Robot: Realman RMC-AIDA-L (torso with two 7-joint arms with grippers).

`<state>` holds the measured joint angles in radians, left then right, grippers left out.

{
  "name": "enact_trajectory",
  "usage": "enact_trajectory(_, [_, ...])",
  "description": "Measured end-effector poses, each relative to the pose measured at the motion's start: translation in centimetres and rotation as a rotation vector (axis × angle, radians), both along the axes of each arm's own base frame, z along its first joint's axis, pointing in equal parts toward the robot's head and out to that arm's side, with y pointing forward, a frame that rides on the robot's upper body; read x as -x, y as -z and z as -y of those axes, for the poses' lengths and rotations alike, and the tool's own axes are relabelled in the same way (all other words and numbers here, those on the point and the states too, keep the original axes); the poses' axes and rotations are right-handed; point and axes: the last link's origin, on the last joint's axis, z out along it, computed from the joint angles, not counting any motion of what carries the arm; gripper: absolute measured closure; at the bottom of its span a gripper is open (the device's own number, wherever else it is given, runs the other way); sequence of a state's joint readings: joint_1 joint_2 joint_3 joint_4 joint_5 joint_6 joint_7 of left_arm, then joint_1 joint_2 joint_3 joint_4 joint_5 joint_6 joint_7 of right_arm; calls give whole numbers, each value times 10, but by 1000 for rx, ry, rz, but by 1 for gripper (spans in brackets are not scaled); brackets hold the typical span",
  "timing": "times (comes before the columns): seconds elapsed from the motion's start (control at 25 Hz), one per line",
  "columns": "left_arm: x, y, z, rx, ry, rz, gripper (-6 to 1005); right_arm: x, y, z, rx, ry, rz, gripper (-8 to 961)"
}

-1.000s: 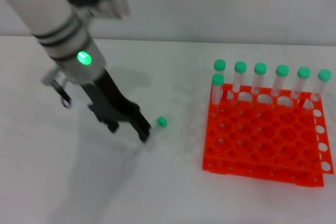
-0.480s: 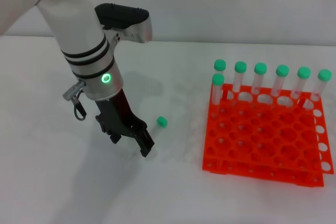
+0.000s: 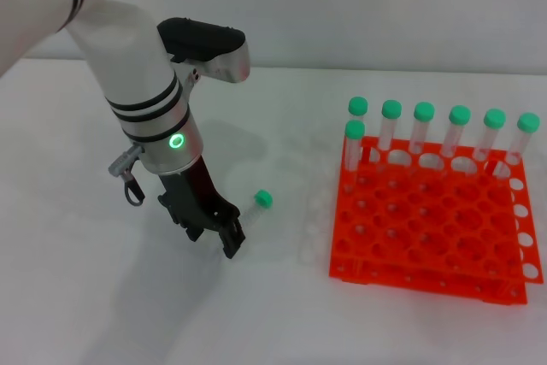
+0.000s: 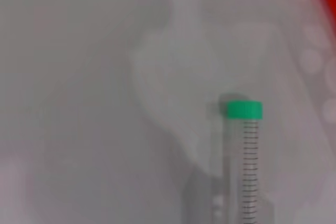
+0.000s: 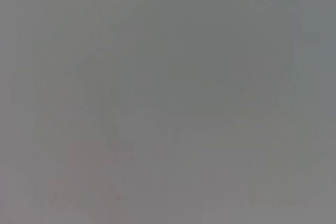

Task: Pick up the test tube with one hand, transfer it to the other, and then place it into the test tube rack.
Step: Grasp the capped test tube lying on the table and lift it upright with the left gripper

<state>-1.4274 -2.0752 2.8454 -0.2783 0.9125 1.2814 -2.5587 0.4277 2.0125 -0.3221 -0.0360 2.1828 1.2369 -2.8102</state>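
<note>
Tube (image 3: pixel 255 206) flat on table, near left hand (image 3: pixel 224 232) tips.

The left arm (image 3: pixel 137 83) is a thick white cylinder ringed by black bands, with a glowing green ring light near the wrist; a black-and-silver block sits on its side; a small grey cable loops off it; the left gripper (image 3: pixel 224 232) is black, thin-pronged.

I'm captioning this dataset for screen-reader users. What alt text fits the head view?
The left end effector reaches down to a test tube lying on the white table, its prongs by the tube's lower end. To the right, an orange-red test tube rack holds seven green-capped tubes along its far side.
</note>
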Motion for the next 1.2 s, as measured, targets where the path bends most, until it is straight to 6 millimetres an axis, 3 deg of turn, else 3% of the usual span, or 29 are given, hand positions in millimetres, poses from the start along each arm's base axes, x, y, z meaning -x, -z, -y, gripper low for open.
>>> enact_trajectory(0.24, [5,7,3,13,16,-15,369,0,0,0,-1,0,1,129])
enact_trajectory(0.68, [7,14,2,5,41,-27,456,-1,0,1,-2,0,1,134])
enact_trajectory(0.92, [6,14,0,2,63,-25,667,-2,0,3,-3,5,0,137])
enact_trajectory(1.2, [6,10,-14,-73,114,-9,811,-4,-1,5,-8,12,-4,140])
